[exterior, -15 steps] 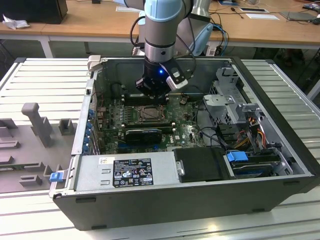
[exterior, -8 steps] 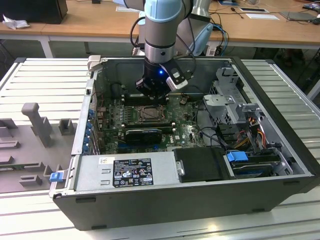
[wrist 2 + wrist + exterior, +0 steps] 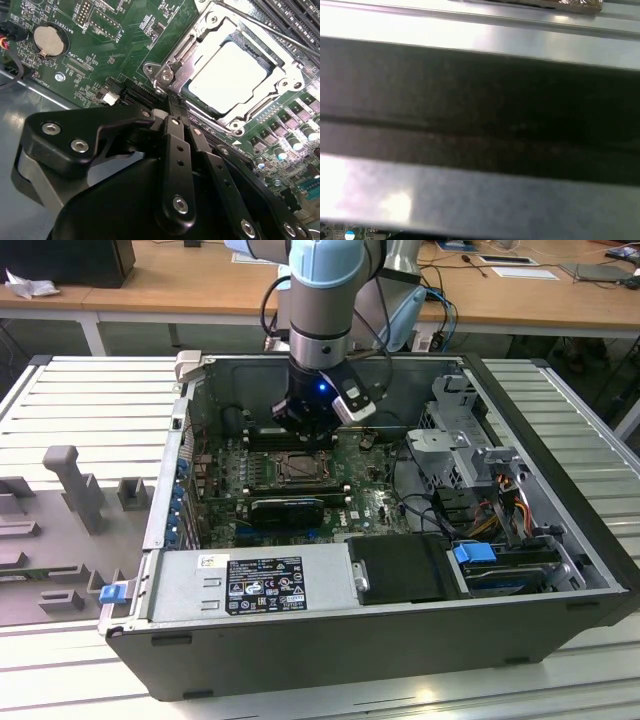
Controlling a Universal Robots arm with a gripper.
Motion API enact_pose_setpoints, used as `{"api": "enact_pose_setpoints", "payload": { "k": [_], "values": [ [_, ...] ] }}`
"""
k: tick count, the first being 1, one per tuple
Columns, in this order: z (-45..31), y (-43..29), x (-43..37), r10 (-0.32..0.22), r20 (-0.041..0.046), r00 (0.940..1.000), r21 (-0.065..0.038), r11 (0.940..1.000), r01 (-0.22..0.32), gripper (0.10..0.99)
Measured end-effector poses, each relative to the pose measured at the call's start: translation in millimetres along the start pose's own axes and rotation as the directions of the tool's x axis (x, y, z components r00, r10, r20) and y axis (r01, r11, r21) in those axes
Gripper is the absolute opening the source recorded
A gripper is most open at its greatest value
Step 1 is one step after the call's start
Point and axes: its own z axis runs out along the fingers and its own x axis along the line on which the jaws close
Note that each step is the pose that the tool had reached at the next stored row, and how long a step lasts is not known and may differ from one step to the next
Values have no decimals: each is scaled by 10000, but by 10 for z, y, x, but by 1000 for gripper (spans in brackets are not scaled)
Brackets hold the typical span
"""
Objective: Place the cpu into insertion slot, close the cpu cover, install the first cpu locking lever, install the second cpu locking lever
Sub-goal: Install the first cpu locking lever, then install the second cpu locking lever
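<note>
The small flat square cpu with its pale silvery metal top (image 3: 231,75) already lies in the dark-framed, silver-rimmed insertion slot (image 3: 280,60), and the thin silvery-grey cpu cover plate (image 3: 200,47) with its square window appears to lie down over it, the chip showing through the window. The black claw (image 3: 175,107) hangs just beside the socket's near corner, its two long fingers (image 3: 176,150) drawn narrow, almost together, with nothing between them that I can see.

By my judgement the work in hand is the locking levers. A thin bare metal rod (image 3: 295,42) runs along the far side of the socket, seemingly one of them. To do this well, the fingertip should press on the lever's end rather than on the cover or the chip, swing it down and sideways under its catch, and stay off the green motherboard (image 3: 125,45) and the round silver coin battery (image 3: 48,40).

In the exterior view the claw (image 3: 308,435) stands low inside the open grey computer case (image 3: 330,630), on the ribbed metal surface (image 3: 60,390), leaving most of the socket in view. The fingertips meet behind the socket edge, so contact cannot be told. Whether either lever is hooked is unclear. The first wrist view gives blurred bands of metal and dark.
</note>
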Motion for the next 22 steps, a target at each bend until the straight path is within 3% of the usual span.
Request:
{"api": "enact_pose_setpoints", "payload": {
  "k": [4, 7, 22],
  "values": [
    [-6, 0, -3, 2, 5, 10000, -27, 10000, -2, 106],
    [-130, 11, -6, 1, 2, 10000, -25, 10000, -1, 106],
    [-135, -37, -1, 1, 3, 10000, -26, 10000, -1, 106]
  ]
}}
